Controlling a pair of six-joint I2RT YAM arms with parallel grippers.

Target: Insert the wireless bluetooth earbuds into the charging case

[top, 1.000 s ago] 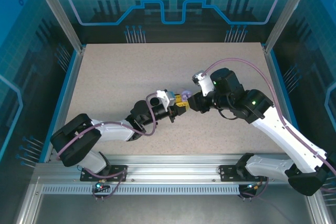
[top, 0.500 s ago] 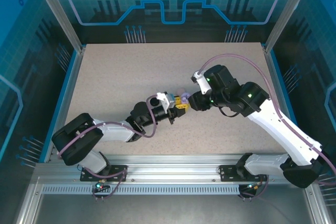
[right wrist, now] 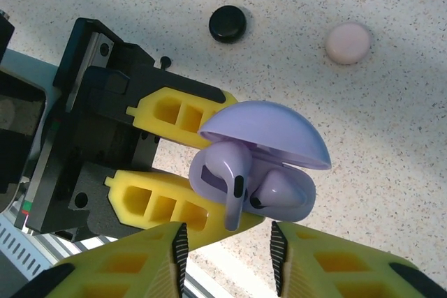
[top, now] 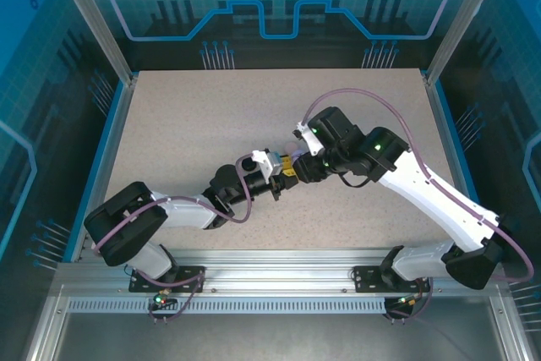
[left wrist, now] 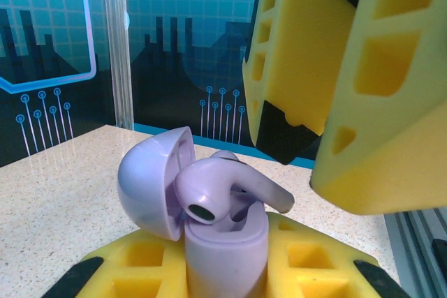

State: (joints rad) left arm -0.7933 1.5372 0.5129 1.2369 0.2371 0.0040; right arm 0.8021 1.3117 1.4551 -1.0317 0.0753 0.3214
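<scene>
My left gripper point(left wrist: 223, 273) is shut on the base of a lilac charging case point(right wrist: 290, 200), whose lid point(right wrist: 269, 130) stands open. One lilac earbud point(right wrist: 278, 188) sits in the case's right well. A second lilac earbud point(right wrist: 234, 172) lies crooked on the left well, its stem sticking out over the rim point(left wrist: 269, 193). My right gripper point(right wrist: 227, 249) is open just in front of the case, and its yellow fingers point(left wrist: 391, 102) flank the stem tip without touching it. In the top view both grippers meet at mid-table, left gripper point(top: 283, 173) and right gripper point(top: 303, 165).
A black round case point(right wrist: 228, 24) and a pale pink round case point(right wrist: 348, 42) lie shut on the speckled table point(right wrist: 391, 116) beyond the lilac case. The metal rail point(top: 279, 264) runs along the near edge, and glass walls stand at the sides and back.
The right arm has turned a little, keeping its gripper up against the left gripper and covering the lilac case in the top view. The left arm has stayed still.
</scene>
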